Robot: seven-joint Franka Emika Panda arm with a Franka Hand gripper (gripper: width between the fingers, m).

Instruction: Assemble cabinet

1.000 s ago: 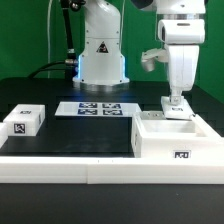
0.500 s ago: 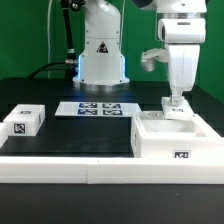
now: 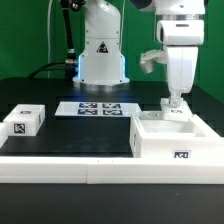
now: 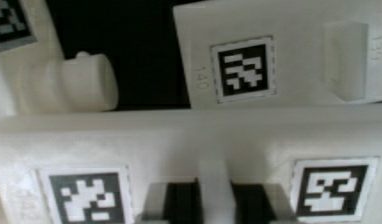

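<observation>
Exterior view: a white, smooth plastic cabinet (image 3: 172,138), a rectangular open-topped box bearing a square black-and-white tag on its near face, is sitting on the black worktop (image 3: 90,135) at the exterior view's right, against the long white border bar (image 3: 100,167). The interior of the box is showing only white walls. The end effector (image 3: 174,103) is reaching down at the box's far rim, its fingers nearly together, pinching a small white tagged panel (image 3: 178,108) lying flat there. A small white tagged block (image 3: 24,123) is lying well apart at the exterior view's left. The marker board (image 3: 93,109) is lying flat between them, farther back.

Wrist view: the two dark fingertips (image 4: 177,203) are standing close together between two tags on a white surface; beyond, another white tagged panel (image 4: 277,66) is lying on the black surface.
</observation>
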